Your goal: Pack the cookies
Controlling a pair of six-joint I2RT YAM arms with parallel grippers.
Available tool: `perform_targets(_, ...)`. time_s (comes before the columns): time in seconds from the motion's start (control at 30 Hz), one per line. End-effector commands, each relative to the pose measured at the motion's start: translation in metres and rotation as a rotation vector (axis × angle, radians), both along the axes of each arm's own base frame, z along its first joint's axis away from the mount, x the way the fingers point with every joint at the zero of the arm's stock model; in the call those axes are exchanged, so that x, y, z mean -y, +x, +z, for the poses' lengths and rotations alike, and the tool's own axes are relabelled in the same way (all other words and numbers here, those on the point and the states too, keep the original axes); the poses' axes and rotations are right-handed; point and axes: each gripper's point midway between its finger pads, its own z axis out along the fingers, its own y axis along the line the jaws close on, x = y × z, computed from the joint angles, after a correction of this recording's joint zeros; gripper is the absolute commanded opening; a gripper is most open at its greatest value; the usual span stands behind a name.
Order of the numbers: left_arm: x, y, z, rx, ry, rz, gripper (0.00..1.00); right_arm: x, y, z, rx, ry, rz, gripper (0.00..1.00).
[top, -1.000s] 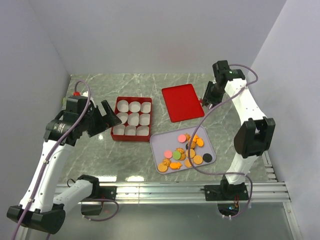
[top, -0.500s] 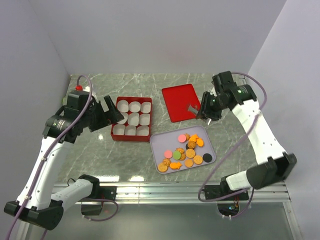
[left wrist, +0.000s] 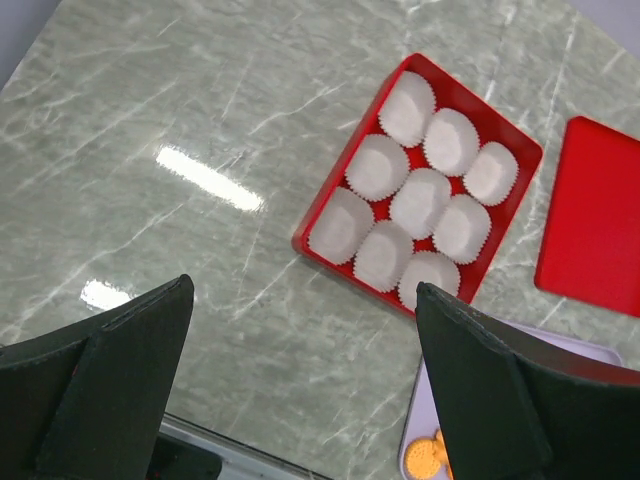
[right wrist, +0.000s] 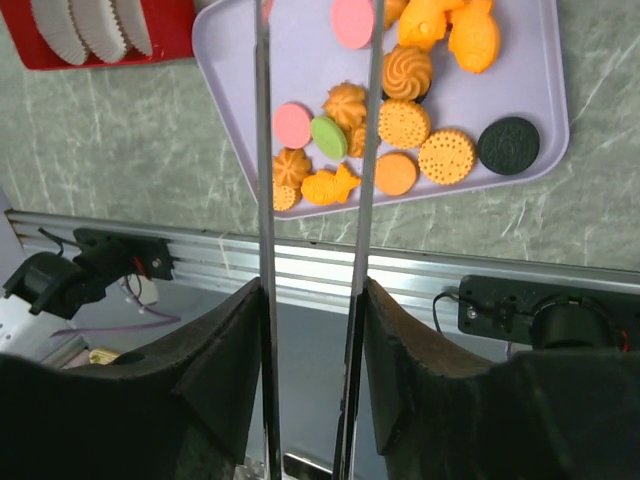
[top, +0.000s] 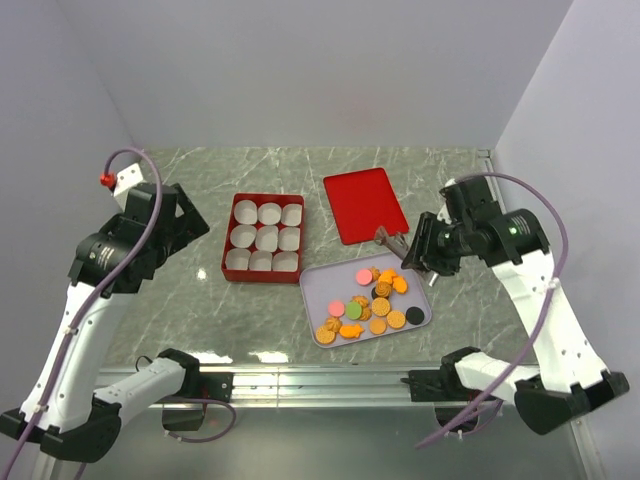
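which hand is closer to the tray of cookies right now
Right. The right hand hovers at the far edge of the lavender tray holding the cookies. The left hand is off to the tray's left, beyond the red box of paper cups.

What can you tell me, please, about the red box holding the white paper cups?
The square red box with low walls, plastic by the look of it, sits flat on the grey-green marbled table, its lid off. Nine white fluted paper cups fill it in three rows of three, all seemingly empty. In the overhead view it lies left of the flat red rectangular lid and up-left of the lilac tray of cookies, touching neither. No claw touches it.
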Motion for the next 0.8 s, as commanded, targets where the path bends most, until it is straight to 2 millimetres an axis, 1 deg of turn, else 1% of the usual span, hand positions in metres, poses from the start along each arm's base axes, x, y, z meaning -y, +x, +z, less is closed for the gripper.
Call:
perform_targets(0.0, -0.013, -0.003, -0.006, 0.042, -0.002, 0.099, 0.99, 0.007, -0.024, 0.009, 0.019, 0.008, -0.005, 0.5)
perform_targets(0.03, -0.01, -0.002, -0.009, 0.045, -0.01, 0.077, 0.99, 0.008, -0.027, 0.01, 0.021, 0.008, -0.002, 0.5)
perform_targets(0.07, -0.005, 0.001, 0.001, 0.115, -0.045, 0.056, 0.99, 0.011, -0.029, 0.011, 0.028, 0.003, -0.008, 0.5)
perform_targets(0.1, -0.001, 0.002, 0.004, 0.147, -0.066, 0.03, 0.99, 0.012, -0.032, 0.01, 0.018, -0.004, -0.009, 0.49)
perform_targets(0.13, 0.01, -0.005, 0.004, 0.176, -0.098, -0.057, 0.99, 0.014, -0.036, 0.008, 0.008, -0.011, -0.008, 0.49)
perform_targets(0.17, 0.019, 0.002, 0.018, 0.26, -0.134, -0.102, 1.0, 0.015, -0.04, 0.005, 0.001, -0.008, -0.002, 0.48)
perform_targets(0.2, 0.029, 0.0, 0.014, 0.266, -0.152, -0.163, 0.99, 0.015, -0.042, 0.003, -0.006, -0.006, -0.004, 0.48)
perform_targets(0.23, 0.044, -0.005, 0.018, 0.284, -0.171, -0.273, 0.99, 0.015, -0.044, 0.001, -0.01, -0.005, -0.005, 0.47)
perform_targets(0.27, 0.052, -0.005, 0.019, 0.286, -0.181, -0.322, 0.99, 0.017, -0.048, -0.004, -0.018, -0.006, -0.011, 0.47)
perform_targets(0.3, 0.058, -0.006, 0.015, 0.263, -0.183, -0.357, 0.99, 0.017, -0.05, -0.006, -0.027, -0.006, -0.019, 0.47)
perform_targets(0.33, 0.068, -0.002, 0.003, 0.201, -0.178, -0.408, 0.99, 0.018, -0.052, -0.007, -0.021, -0.005, -0.022, 0.47)
perform_targets(0.4, 0.076, -0.002, -0.009, 0.152, -0.161, -0.452, 0.99, 0.021, -0.054, -0.013, -0.031, -0.015, -0.029, 0.47)
perform_targets(0.43, 0.078, -0.001, -0.011, 0.148, -0.154, -0.464, 0.99, 0.022, -0.055, -0.015, -0.032, -0.021, -0.03, 0.47)
perform_targets(0.53, 0.084, -0.002, -0.011, 0.16, -0.17, -0.486, 0.99, 0.02, -0.059, -0.024, -0.064, -0.02, -0.013, 0.46)
perform_targets(0.57, 0.087, -0.003, -0.013, 0.15, -0.171, -0.497, 0.99, 0.019, -0.061, -0.031, -0.09, -0.017, -0.005, 0.46)
perform_targets(0.63, 0.089, -0.002, -0.021, 0.115, -0.172, -0.493, 0.99, 0.013, -0.063, -0.034, -0.097, 0.011, 0.01, 0.46)
perform_targets(0.77, 0.093, -0.002, -0.025, 0.099, -0.156, -0.509, 0.99, 0.015, -0.068, -0.044, -0.138, -0.004, 0.005, 0.46)
